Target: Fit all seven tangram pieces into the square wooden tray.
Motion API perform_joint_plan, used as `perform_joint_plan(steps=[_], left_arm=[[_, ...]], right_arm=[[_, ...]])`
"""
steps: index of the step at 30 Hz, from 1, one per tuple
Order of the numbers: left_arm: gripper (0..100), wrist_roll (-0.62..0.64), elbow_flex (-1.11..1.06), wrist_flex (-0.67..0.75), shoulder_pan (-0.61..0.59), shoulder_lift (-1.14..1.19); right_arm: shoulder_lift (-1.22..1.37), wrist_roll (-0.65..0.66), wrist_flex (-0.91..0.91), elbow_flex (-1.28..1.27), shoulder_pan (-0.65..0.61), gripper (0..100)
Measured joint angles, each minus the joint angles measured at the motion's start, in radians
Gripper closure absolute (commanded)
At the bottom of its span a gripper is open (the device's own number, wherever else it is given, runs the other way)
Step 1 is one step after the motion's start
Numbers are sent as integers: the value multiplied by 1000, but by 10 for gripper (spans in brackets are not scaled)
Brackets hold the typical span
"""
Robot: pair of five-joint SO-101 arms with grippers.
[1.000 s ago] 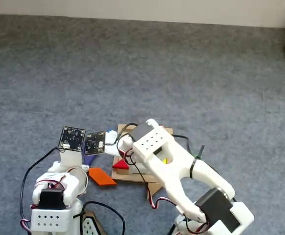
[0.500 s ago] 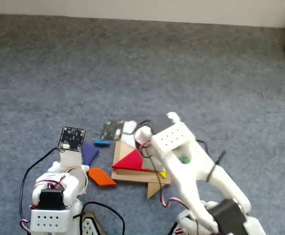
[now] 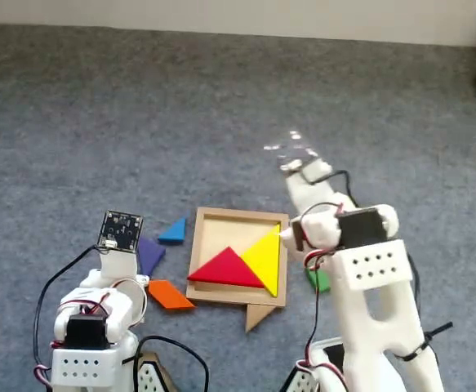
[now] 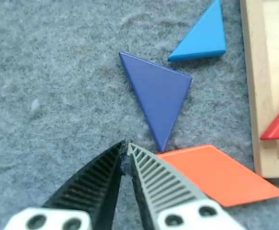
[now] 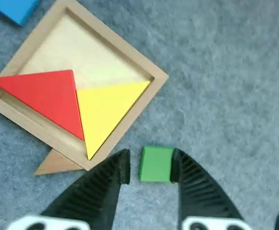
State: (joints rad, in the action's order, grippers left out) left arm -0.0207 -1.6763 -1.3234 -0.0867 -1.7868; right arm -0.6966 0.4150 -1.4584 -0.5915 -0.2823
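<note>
Straddling the green square (image 5: 156, 165) (just beside the tray (image 5: 159, 76)), my right claw (image 5: 150, 153) stands spread. I see my left claw (image 4: 127, 146) pinched closed near the purple triangle (image 4: 159, 96).

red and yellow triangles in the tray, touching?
Touching. The right wrist view shows the red triangle and yellow triangle flush along one shared edge inside the tray, no gap.

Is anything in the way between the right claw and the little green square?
Nothing visible is. In the right wrist view the green square lies on the carpet and shows between the right gripper's open fingers, near the tray's edge, with nothing over it.
</note>
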Motion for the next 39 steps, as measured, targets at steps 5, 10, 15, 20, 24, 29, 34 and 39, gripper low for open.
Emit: perform_joint_plan(steps=[5,10,15,20,24,29,34,39], left_arm=[[995,0,0,0,0,0],[995,0,0,0,0,0],[995,0,0,0,0,0],[995,0,0,0,0,0],[995,0,0,0,0,0],[995,0,0,0,0,0],[995,0,0,0,0,0],[995,0,0,0,0,0]], right_arm=[[95,-5,31,-54,72,680],[222,-5,152,-141,69,680],[321,-6,252,-216,69,680],[428,-8,339,-255,69,687],[506,-8,364,-256,69,796],[520,-9,371,-253,87,923],[520,-9,321,-230,89,944],[493,-9,219,-75,84,944]])
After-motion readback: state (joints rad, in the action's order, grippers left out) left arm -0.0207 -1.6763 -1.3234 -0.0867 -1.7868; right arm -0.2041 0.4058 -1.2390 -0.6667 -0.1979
